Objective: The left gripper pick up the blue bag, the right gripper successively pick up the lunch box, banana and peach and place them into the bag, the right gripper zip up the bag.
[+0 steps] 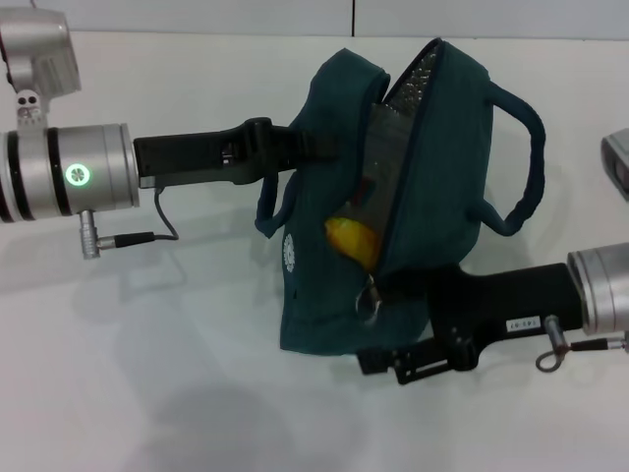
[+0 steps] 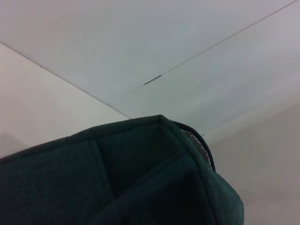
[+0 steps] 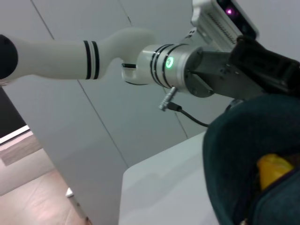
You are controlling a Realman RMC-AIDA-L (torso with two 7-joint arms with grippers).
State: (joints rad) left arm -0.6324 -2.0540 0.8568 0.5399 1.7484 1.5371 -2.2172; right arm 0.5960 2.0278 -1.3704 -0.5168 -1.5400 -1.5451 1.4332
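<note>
White matte table (image 1: 197, 393); left pincer (image 1: 295, 147) grips soft fabric bag (image 1: 432, 167); right pincer (image 1: 378, 295) at zipper, fingers hidden.

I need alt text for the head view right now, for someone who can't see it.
A dark teal fabric bag stands open on a white table, something yellow showing inside. The left gripper reaches its side; the right gripper meets its lower edge by the zipper.

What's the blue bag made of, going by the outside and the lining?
Blue bag: the outside looks like soft matte woven fabric, as it sags and creases with stitched seams. The lining looks like silvery quilted foil, probably insulation, glinting at the open mouth. The left gripper holds it at one side, and the right gripper is at its zip end.
</note>
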